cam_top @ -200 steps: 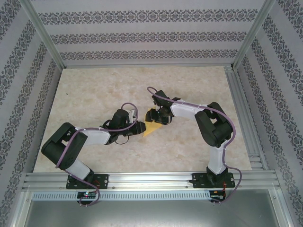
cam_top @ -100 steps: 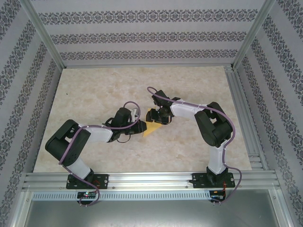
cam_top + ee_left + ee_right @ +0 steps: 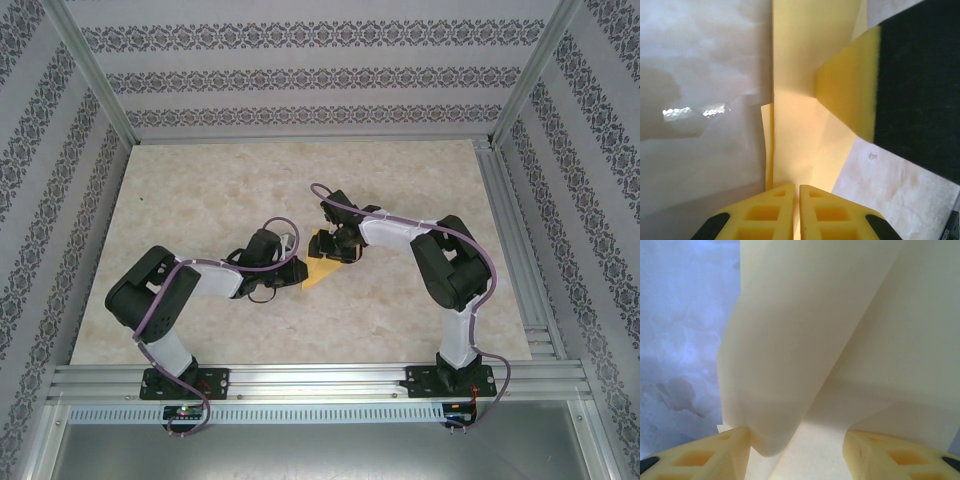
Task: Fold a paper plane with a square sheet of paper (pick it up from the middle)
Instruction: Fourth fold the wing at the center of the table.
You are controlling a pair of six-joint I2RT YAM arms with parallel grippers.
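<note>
Centrally, left claw (image 3: 796, 189) nips the yellow paper (image 3: 800, 135) edge-on; right claw (image 3: 797, 437) straddles it half-wide; roomy table (image 3: 200, 200) around.

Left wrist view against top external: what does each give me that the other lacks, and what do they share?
Left wrist: the left gripper, jaws almost together with the edge of the square sheet of paper running between them; the sheet's layered creases; a yellow pad of the right gripper against it.
Top external: both whole arms, the extent of the table, the patterned walls, the sheet as a small pointed shape.
Shared: yellow paper on the marble table, both grippers meeting at it.
</note>
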